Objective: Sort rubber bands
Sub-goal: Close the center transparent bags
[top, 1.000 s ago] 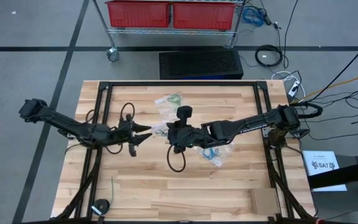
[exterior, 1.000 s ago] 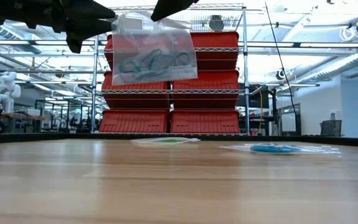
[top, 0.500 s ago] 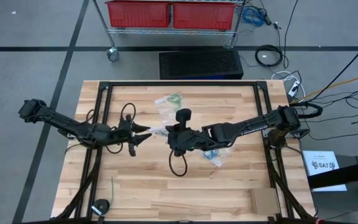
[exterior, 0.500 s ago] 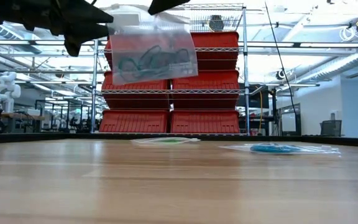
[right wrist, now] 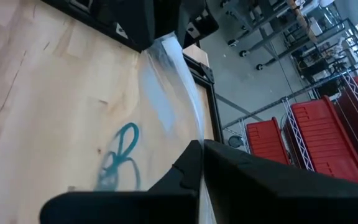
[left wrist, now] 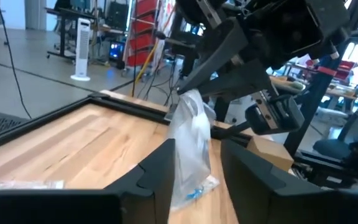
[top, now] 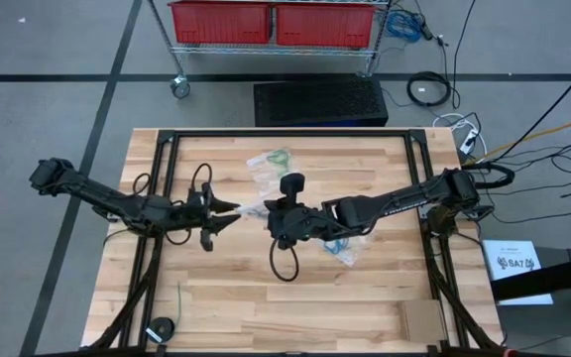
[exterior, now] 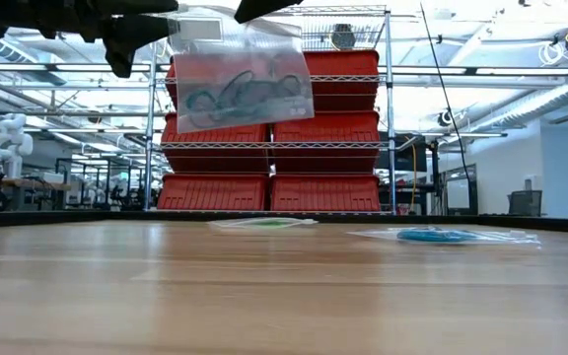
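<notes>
A clear zip bag [exterior: 240, 84] with dark teal-blue rubber bands [exterior: 235, 96] inside hangs in the air over the table's middle. My right gripper [top: 266, 210] is shut on its top. My left gripper [top: 231, 211] is open, level with the bag's top; its fingers [left wrist: 160, 171] stand on either side of the bag [left wrist: 191, 146], and I cannot tell whether they touch it. A bag of light green bands [top: 271, 161] lies flat on the far part of the table. A bag of bright blue bands [top: 340, 243] lies flat on the table under my right arm. My right gripper pinches the bag's top edge [right wrist: 194, 140] between its two fingers, near one upper corner [exterior: 274, 22]. The fingers come level from the table's right. The bag is lifted clear and hangs below the fingers, slightly tilted, with the teal bands in its lower half.
A black metal frame [top: 285, 135] runs around the table. A black cable loop [top: 284, 260] hangs under my right wrist. A round black object [top: 162, 329] and a cardboard piece [top: 419, 319] sit near the near edge. Red bins [exterior: 314, 192] stand on a rack beyond the table.
My left gripper has risen to the level of the bag's top edge. The hanging bag has swung slightly toward it, its upper corner on that side shifting a little. My right gripper has kept its hold and hardly moved.
</notes>
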Action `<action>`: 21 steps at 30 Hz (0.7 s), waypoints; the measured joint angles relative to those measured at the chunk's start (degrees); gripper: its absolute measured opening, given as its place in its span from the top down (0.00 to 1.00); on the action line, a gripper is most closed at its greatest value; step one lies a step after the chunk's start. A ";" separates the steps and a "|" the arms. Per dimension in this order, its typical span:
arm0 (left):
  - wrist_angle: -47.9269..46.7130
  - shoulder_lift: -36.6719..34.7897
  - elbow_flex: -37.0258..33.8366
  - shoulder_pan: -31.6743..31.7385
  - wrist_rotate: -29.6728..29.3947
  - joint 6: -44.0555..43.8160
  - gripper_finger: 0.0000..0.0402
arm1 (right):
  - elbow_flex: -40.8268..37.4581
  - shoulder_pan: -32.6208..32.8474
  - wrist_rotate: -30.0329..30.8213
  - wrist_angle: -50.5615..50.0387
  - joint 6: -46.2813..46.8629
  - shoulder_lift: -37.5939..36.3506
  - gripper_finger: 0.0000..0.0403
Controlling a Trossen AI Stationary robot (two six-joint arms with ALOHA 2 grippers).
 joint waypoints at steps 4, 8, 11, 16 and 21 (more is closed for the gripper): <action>0.02 0.00 0.00 0.00 0.00 2.14 0.81 | 0.00 0.00 0.00 0.02 0.00 0.00 1.00; 0.02 0.00 0.00 0.00 0.02 4.33 0.97 | 0.00 0.00 -0.25 -0.13 0.58 0.00 1.00; 0.00 0.00 0.00 0.00 1.08 6.64 0.98 | 0.00 0.05 -1.05 -1.11 1.33 -0.01 1.00; -1.09 0.00 0.00 0.00 1.29 8.26 0.99 | 0.00 0.37 -3.92 -2.37 3.16 -0.85 0.98; -6.86 0.00 0.00 0.07 -0.27 9.93 0.99 | 0.00 -0.98 -15.02 -3.31 10.99 -1.79 0.90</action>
